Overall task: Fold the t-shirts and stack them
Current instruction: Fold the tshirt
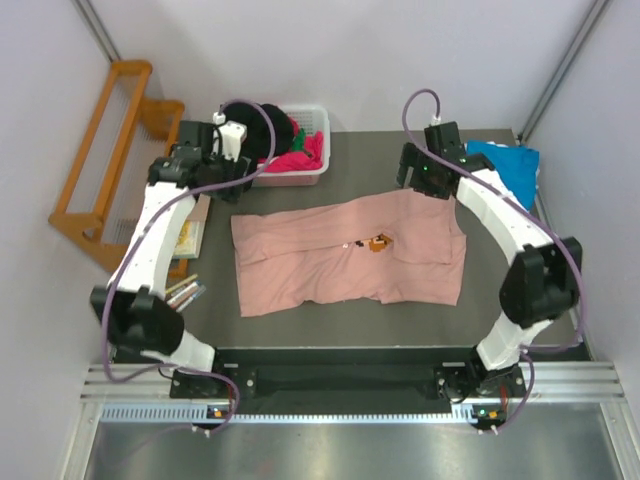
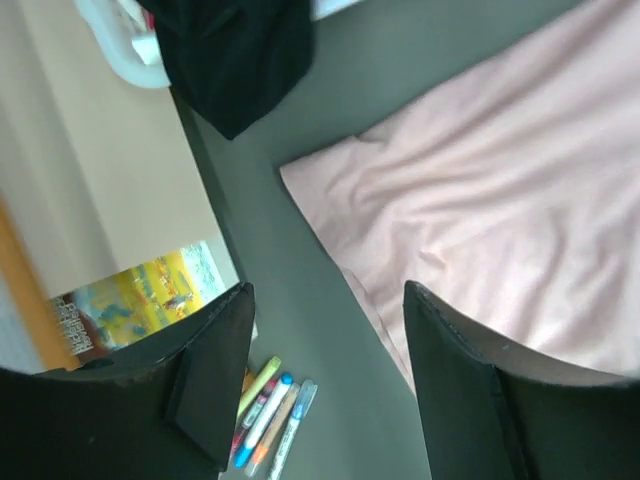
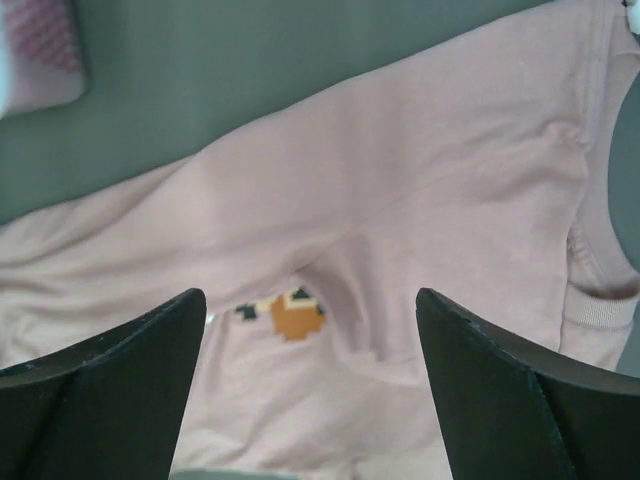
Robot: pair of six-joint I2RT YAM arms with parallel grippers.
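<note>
pink t-shirt (image 1: 350,262): soft, wrinkled, spread out | chest print (image 3: 290,315): blocky, perhaps pixelated | left jaws: apart | right jaws: apart

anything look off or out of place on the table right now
Nothing damaged or spilled. The pink t-shirt lies rumpled, with a bunched crease by its chest print. The blue t-shirt sits folded at the far right corner, seemingly past the edge of the table. A black shirt hangs over the rim of the basket.
</note>
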